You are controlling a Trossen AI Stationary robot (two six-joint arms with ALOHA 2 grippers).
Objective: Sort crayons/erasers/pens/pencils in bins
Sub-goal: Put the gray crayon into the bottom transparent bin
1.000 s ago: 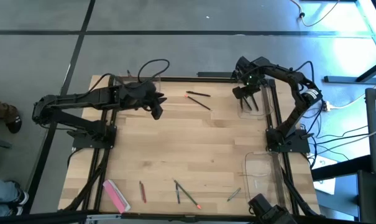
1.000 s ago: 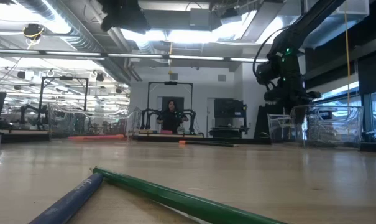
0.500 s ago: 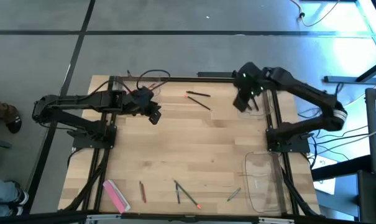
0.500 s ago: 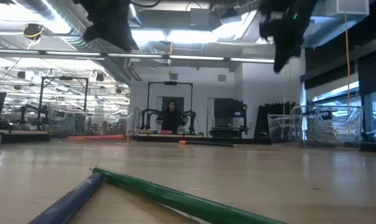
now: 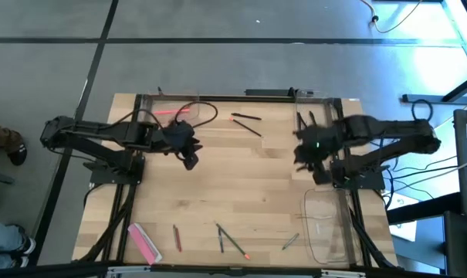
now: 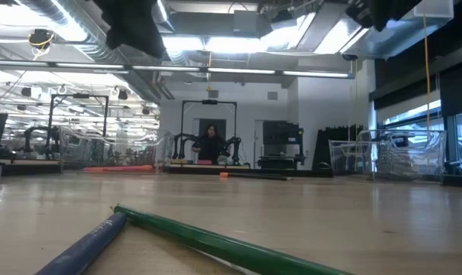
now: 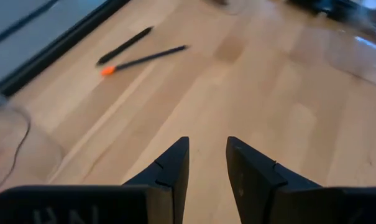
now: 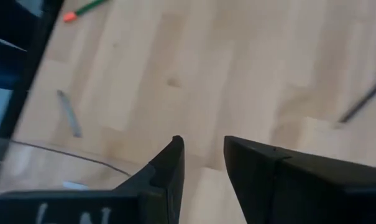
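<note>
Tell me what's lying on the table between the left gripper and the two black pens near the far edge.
Nothing: in the high view, only bare wood separates the left gripper from the pens. The left wrist view shows the same empty stretch.

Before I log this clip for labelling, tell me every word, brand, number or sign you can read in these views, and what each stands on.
No text can be read for certain.
Left gripper: pale marks on its dark body, cut off at the frame edge, unreadable.
Right gripper: the same kind of pale marks, cut off and blurred, unreadable.
Table, crayons, pens, pencils, bins: no print visible.
</note>
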